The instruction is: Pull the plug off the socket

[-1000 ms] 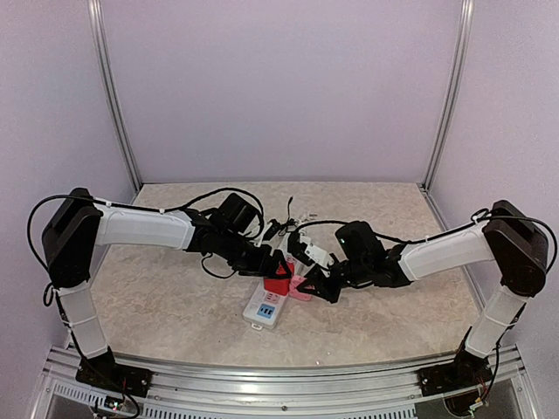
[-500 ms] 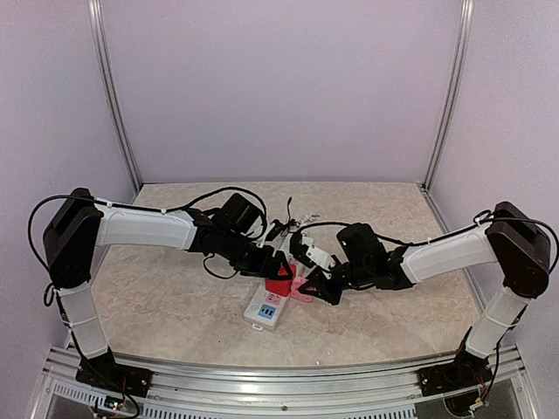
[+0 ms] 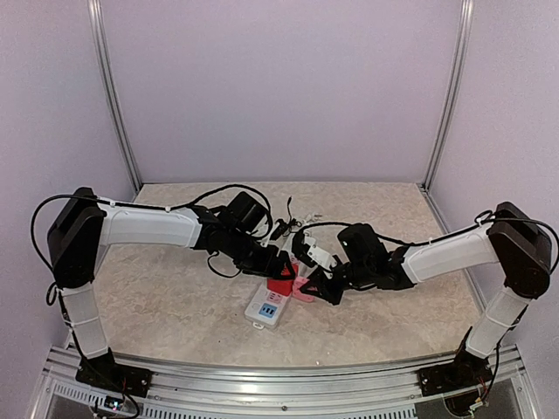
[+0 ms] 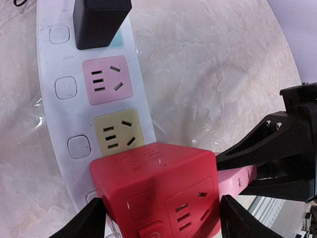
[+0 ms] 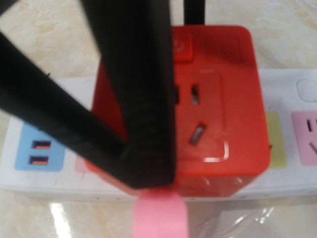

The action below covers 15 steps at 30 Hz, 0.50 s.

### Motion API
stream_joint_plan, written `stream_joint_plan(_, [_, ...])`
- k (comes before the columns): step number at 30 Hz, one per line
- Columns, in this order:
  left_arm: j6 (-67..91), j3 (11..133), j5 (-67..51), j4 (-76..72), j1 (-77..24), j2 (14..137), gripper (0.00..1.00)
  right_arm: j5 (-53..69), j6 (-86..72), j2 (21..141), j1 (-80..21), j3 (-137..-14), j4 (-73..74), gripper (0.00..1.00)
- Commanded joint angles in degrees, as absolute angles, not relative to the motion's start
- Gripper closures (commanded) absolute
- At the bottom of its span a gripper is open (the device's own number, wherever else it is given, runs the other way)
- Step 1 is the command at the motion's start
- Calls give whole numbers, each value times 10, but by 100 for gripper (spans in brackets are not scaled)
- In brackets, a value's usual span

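One socket point(image 3: 265, 307), one red cube plug point(image 3: 279, 284), one black plug point(image 4: 100, 20), one pink piece point(image 4: 237, 177), one worktop point(image 3: 175, 297), two arms' tools (left end effector point(image 3: 279, 276), right end effector point(image 3: 312, 289)).

Left arm point(image 3: 144, 227) and right arm point(image 3: 445, 253) wear white shells, black joints, looping cables point(image 3: 223, 188).

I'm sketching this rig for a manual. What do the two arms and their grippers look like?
The left arm and right arm match: white tubular links between blocky black joint housings, with thin black cables looping loosely along them. The left gripper and right gripper are black, with flat, tapering fingers.
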State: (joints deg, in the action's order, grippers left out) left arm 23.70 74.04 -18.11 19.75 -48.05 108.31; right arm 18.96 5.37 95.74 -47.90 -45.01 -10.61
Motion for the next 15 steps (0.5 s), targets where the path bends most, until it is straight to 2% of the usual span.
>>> stream_joint_plan(1, [218, 730, -113, 258, -479, 1137, 30, 165, 35, 948, -479, -421, -48, 100])
stream_joint_plan(15, [213, 729, -106, 263, -461, 1160, 32, 155, 25, 945, -479, -392, -33, 100])
